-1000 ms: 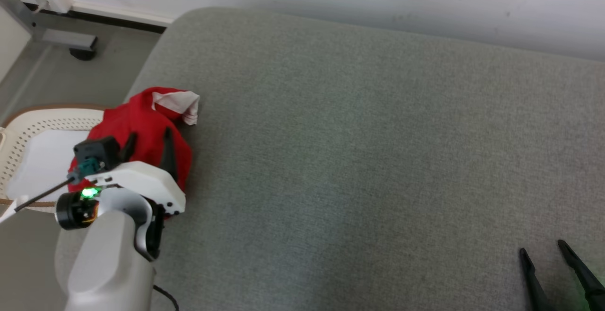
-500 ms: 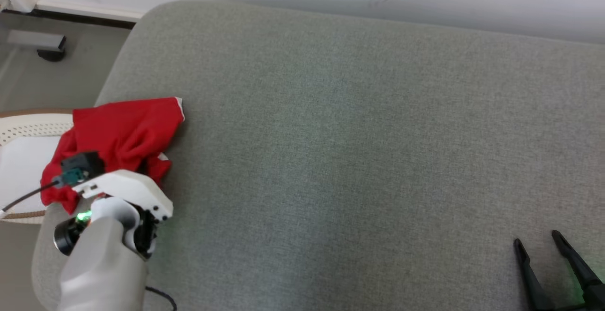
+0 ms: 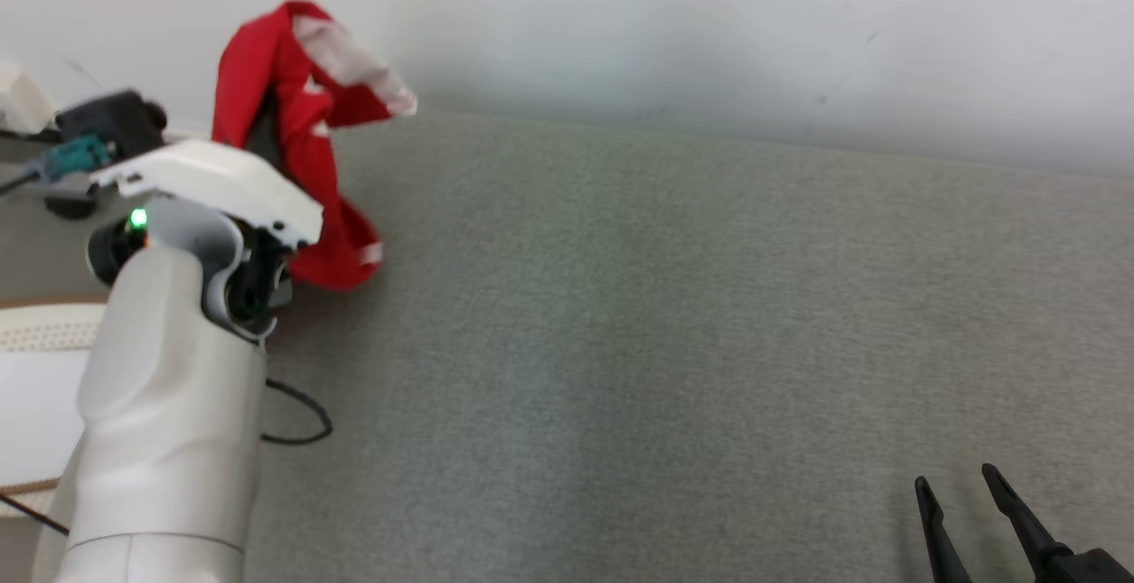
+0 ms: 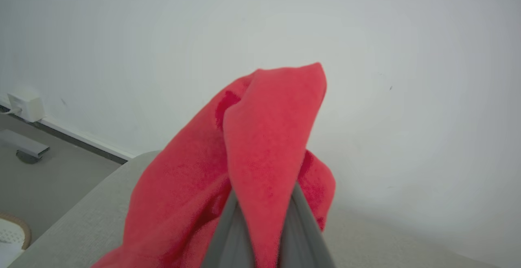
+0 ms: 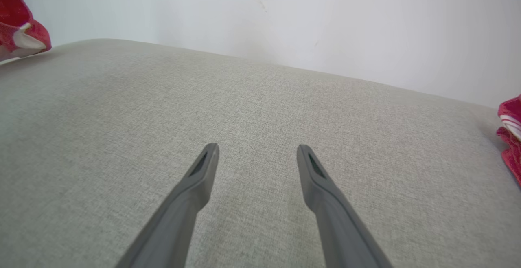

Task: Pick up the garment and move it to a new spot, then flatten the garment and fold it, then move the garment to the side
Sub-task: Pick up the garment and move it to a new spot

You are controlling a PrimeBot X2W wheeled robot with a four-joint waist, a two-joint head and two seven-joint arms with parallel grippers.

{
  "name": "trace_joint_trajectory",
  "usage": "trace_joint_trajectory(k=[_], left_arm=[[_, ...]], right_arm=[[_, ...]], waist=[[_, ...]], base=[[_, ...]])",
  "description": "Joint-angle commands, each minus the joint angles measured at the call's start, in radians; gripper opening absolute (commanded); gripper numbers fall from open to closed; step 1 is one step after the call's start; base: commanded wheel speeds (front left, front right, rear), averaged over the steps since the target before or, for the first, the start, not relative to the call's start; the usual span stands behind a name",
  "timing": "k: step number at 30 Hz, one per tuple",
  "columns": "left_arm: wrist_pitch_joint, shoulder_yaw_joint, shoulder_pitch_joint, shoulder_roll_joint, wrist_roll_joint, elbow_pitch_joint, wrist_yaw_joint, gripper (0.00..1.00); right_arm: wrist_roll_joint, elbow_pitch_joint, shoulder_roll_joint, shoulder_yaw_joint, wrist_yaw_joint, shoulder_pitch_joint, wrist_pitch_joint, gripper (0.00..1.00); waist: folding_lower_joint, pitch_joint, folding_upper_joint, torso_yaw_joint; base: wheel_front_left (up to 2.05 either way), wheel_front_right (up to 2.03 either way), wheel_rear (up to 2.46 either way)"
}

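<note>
Your left gripper [image 4: 263, 219] was clamped on a fold of the red garment [image 3: 301, 149], which hung from it over the far left end of the grey cushion [image 3: 664, 299]. Your right gripper [image 5: 256, 152] stood spread and empty, low over the cushion, well apart from the garment.

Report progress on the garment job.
Done: the pickup. The red garment hangs bunched from the shut left end effector, lifted above the grey cushion. In hand: the move to a new spot; the garment is not yet set down. Left: lay it down, flatten it, fold it, move it aside. The right end effector is open, holding nothing, over bare cushion.
</note>
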Motion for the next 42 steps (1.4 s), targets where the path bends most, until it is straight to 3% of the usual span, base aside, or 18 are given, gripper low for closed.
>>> trace_joint_trajectory(k=[1, 7, 8, 13, 18, 23, 27, 31, 38, 42], left_arm=[[0.034, -0.03, 0.008, -0.006, -0.016, -0.077, -0.007, 0.0], [0.231, -0.147, 0.12, -0.049, -0.17, -0.448, -0.008, 0.0], [0.231, -0.147, 0.12, -0.049, -0.17, -0.448, -0.008, 0.0], [0.407, -0.237, 0.271, -0.078, -0.358, -0.79, 0.002, 0.0], [0.492, -0.337, 0.392, -0.083, -0.518, -1.057, 0.081, 0.0], [0.471, -0.448, 0.449, -0.083, -0.674, -1.181, 0.174, 0.0], [0.429, -0.493, 0.464, -0.083, -0.729, -1.147, 0.222, 0.0], [0.369, -0.502, 0.466, -0.083, -0.742, -1.013, 0.256, 0.0], [0.196, -0.461, 0.407, -0.028, -0.585, -0.643, 0.266, 0.0], [0.097, -0.452, 0.377, 0.004, -0.513, -0.449, 0.249, 0.0]], right_arm=[[0.005, 0.002, 0.012, -0.008, -0.003, 0.012, 0.001, 1.0], [0.003, -0.002, 0.048, -0.026, -0.003, 0.017, 0.001, 1.0], [0.003, -0.002, 0.048, -0.026, -0.003, 0.017, 0.001, 1.0], [0.004, 0.0, 0.066, -0.035, -0.003, 0.006, 0.001, 1.0], [0.007, 0.004, 0.075, -0.03, -0.003, -0.014, 0.001, 1.0], [0.009, 0.008, 0.084, -0.033, -0.003, -0.027, 0.001, 1.0], [0.009, 0.012, 0.087, -0.034, -0.003, -0.044, 0.001, 1.0], [0.011, 0.016, 0.094, -0.034, -0.003, -0.05, 0.001, 1.0], [0.016, 0.026, 0.099, -0.034, -0.003, -0.061, 0.001, 1.0], [0.017, 0.026, 0.099, -0.045, -0.003, -0.06, 0.001, 1.0]], waist=[[0.0, -0.04, 0.0, -0.04], [0.0, -0.057, 0.0, -0.085], [0.0, -0.057, 0.0, -0.085], [0.0, -0.046, 0.0, -0.124], [0.0, -0.031, 0.0, -0.17], [0.0, -0.017, 0.0, -0.214], [0.0, -0.001, 0.0, -0.248], [0.0, 0.018, 0.0, -0.275], [0.0, 0.042, 0.0, -0.319], [0.0, 0.051, 0.0, -0.336]], base=[[0.0, 0.0, 0.0], [0.0, 0.0, 0.0], [0.0, 0.0, 0.0], [0.0, 0.0, 0.0], [0.0, 0.0, 0.0], [0.0, 0.0, 0.0], [0.0, 0.0, 0.0], [0.0, 0.0, 0.0], [0.0, 0.0, 0.0], [0.0, 0.0, 0.0]])
